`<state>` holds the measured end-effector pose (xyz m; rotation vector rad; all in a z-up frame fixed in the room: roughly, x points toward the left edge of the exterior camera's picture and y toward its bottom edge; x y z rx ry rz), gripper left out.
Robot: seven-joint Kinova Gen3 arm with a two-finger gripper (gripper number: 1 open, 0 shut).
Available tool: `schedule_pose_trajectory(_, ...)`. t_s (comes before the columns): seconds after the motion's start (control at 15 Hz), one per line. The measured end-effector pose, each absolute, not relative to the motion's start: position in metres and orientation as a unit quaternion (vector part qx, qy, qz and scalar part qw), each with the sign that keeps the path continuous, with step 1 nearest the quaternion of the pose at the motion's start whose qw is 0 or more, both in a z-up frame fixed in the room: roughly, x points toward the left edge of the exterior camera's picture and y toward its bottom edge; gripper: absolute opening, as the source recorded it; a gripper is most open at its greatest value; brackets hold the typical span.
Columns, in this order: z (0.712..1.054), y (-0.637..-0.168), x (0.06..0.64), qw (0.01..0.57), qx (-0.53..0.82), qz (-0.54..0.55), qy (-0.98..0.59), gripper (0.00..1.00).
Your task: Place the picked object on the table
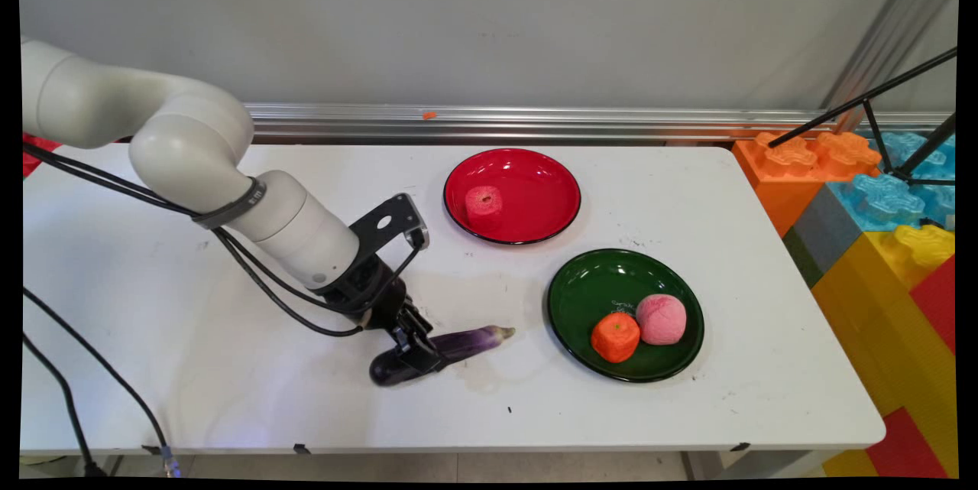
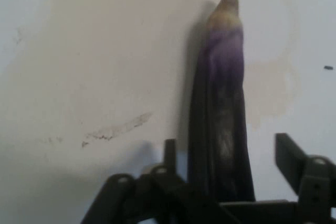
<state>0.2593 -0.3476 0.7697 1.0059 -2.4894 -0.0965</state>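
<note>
A: Noting position. The gripper (image 1: 412, 348) is down at the table (image 1: 191, 337), over the thick dark end of the eggplant (image 1: 443, 348), which lies flat near the table's near edge, pale tip pointing toward the green plate (image 1: 584, 295).

B: Are the fingers on it?

A: In the hand view the eggplant (image 2: 223, 114) runs up between the two fingers (image 2: 287, 153), one standing on each side. Jaws spread, a strip of table showing between the right finger and the skin. So released, straddling, not clenched.

B: And the rest of the table?

A: Green plate just beyond the eggplant's tip, holding an orange fruit (image 1: 615, 337) and a pink peach (image 1: 662, 319) that touch each other. Red plate (image 1: 550, 176) further back, with one pinkish-red piece (image 1: 484, 202) on it. Toy blocks (image 1: 871, 199) off the table's right end.

B: Risks from here?

A: My judgement only. The eggplant sits closer to the left finger than the right, so a closing stroke could push it sideways and roll it before both fingers bear. The skin looks glossy and the body tapers; a grip this near one end may let the long end droop or slip out. Swung low, the tip could knock the green plate's rim
</note>
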Motion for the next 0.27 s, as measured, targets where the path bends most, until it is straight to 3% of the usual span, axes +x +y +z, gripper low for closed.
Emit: schedule_pose_trajectory(0.27, 0.7713, -0.3459, 0.2582, 0.226, 0.357, -0.038, -0.905, 1.00)
